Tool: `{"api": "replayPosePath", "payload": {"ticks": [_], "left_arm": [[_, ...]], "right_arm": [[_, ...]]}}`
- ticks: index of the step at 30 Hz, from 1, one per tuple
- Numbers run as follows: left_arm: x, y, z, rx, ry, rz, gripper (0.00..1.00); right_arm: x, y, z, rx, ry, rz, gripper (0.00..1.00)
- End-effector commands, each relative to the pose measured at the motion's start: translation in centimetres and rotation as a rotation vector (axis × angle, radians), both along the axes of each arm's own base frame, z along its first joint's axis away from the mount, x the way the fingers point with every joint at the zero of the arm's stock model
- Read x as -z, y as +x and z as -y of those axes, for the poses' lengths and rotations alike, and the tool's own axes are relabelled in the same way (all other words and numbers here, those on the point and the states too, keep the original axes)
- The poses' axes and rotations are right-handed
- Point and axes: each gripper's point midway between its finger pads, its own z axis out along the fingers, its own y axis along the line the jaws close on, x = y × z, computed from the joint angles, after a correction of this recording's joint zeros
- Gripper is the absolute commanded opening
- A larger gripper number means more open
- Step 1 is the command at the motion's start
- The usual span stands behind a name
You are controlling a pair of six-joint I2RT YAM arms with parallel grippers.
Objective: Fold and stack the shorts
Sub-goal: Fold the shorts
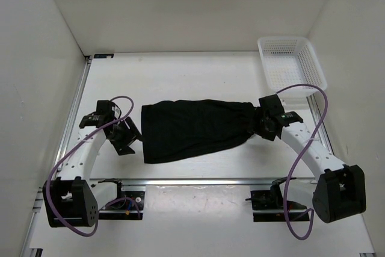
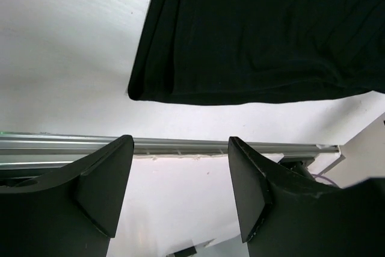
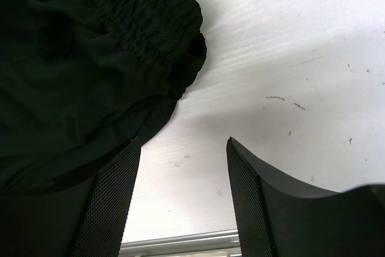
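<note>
The black shorts lie folded lengthwise on the white table, waistband at the right, leg hems at the left. My left gripper is open and empty just left of the hem end. In the left wrist view the shorts' hem corner lies above the open fingers, apart from them. My right gripper is open at the waistband end. In the right wrist view the gathered waistband lies at the upper left, and the fabric reaches the left finger; bare table shows between the jaws.
A white mesh basket stands at the back right corner. White walls enclose the table on the left, back and right. A metal rail runs across in front of the shorts, also in the left wrist view.
</note>
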Motion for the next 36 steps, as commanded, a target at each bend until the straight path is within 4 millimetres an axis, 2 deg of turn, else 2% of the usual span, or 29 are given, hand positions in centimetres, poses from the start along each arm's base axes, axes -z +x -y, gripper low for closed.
{"api": "replayPosePath", "payload": {"ticks": [1, 4, 8, 11, 12, 14, 17, 20, 26, 32, 34, 35, 36], "left_arm": [[-1.3, 1.9, -0.1, 0.006, 0.033, 0.076, 0.74], [-0.2, 2.4, 0.0, 0.026, 0.062, 0.051, 0.74], [1.0, 2.7, 2.6, 0.089, 0.046, 0.007, 0.71], [2.2, 2.4, 4.2, 0.139, 0.067, -0.033, 0.71], [2.7, 2.7, 4.2, 0.135, 0.095, -0.052, 0.71], [3.1, 2.8, 4.8, 0.156, 0.117, -0.059, 0.67], [4.0, 3.2, 4.9, 0.171, 0.159, -0.086, 0.57], [5.1, 3.1, 5.0, 0.180, 0.201, -0.120, 0.56], [7.4, 2.5, 4.5, 0.182, 0.299, -0.184, 0.54], [8.1, 2.6, 4.3, 0.166, 0.346, -0.198, 0.57], [8.1, 2.9, 4.2, 0.164, 0.356, -0.195, 0.49], [8.4, 2.8, 4.2, 0.165, 0.360, -0.206, 0.30], [8.4, 2.7, 4.4, 0.165, 0.360, -0.207, 0.22]], "right_arm": [[-2.3, 1.0, -0.1, 0.032, 0.014, 0.064, 0.62], [-3.0, 1.5, -0.2, 0.054, 0.048, 0.075, 0.59], [-3.2, 3.2, 1.6, 0.111, 0.074, 0.061, 0.59], [-2.8, 4.8, 1.4, 0.066, 0.109, 0.037, 0.60], [-2.0, 5.3, 1.4, 0.061, 0.112, 0.012, 0.61], [-1.8, 6.2, 0.8, 0.038, 0.133, 0.006, 0.61], [-1.2, 6.9, 0.0, 0.019, 0.165, -0.007, 0.61], [-1.3, 7.7, -0.3, 0.012, 0.178, -0.001, 0.61], [-0.7, 7.6, -0.5, 0.000, 0.180, -0.023, 0.61], [-0.7, 7.8, -0.5, 0.000, 0.180, -0.025, 0.61], [-0.7, 7.8, -0.5, 0.000, 0.180, -0.025, 0.61], [-0.7, 7.8, -0.5, 0.000, 0.180, -0.025, 0.61], [-0.7, 7.8, -0.5, 0.000, 0.180, -0.025, 0.61]]}}
